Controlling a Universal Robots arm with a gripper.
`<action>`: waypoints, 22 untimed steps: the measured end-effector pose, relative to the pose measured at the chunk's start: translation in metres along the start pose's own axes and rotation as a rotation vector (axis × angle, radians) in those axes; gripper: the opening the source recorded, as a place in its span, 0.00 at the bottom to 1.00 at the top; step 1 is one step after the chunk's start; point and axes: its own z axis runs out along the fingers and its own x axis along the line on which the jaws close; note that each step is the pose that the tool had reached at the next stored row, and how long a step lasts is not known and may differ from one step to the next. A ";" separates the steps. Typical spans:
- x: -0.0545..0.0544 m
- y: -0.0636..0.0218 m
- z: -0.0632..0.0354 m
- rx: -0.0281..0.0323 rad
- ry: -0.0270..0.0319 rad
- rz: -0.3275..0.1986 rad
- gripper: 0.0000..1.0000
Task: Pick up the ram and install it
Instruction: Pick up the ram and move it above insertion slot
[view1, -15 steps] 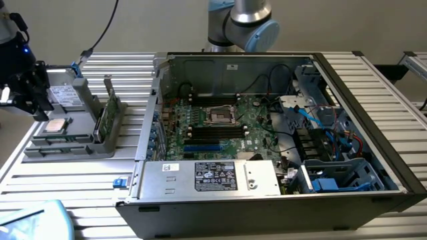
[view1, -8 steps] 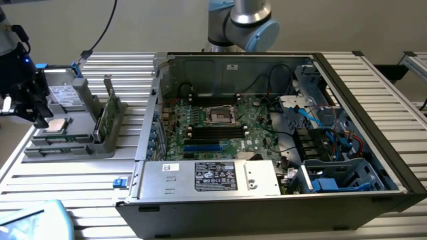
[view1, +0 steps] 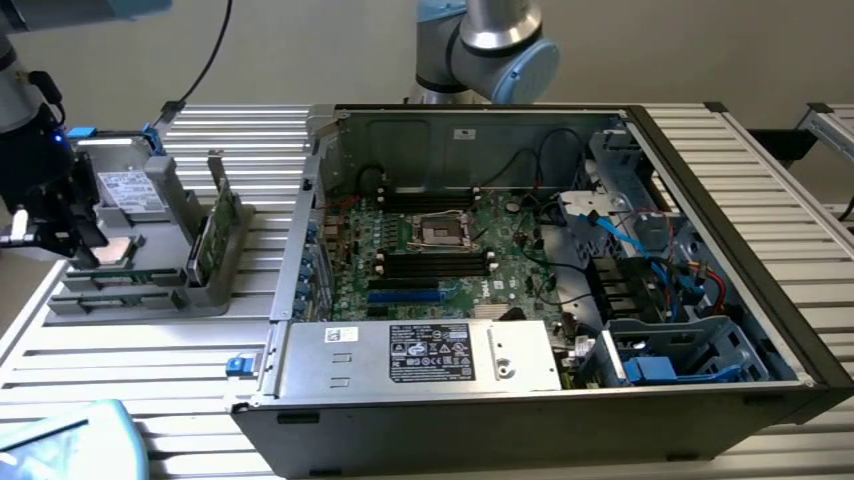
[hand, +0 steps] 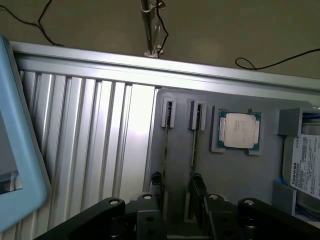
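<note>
Two thin ram sticks stand on edge in a grey holder; in the wrist view they show edge-on as the ram and a second stick. In the exterior view the ram stands upright on the holder, to the left of the open computer case. My gripper hangs above the holder, open, with nothing between its fingers. One black fingertip is close to each stick's near end. In the exterior view my gripper is at the far left, over the holder.
A silver processor chip and a boxy drive with a white label share the holder. The motherboard's black memory slots lie inside the case, near the processor socket. Cables and a drive cage crowd the case's right side. A second arm's base stands behind.
</note>
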 end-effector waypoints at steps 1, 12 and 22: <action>0.000 0.0000 0.0017 -0.0001 0.0002 -0.001 0.37; 0.003 -0.0013 0.0218 -0.0002 0.0004 -0.004 0.37; 0.005 -0.0026 0.0399 -0.0001 0.0005 -0.006 0.37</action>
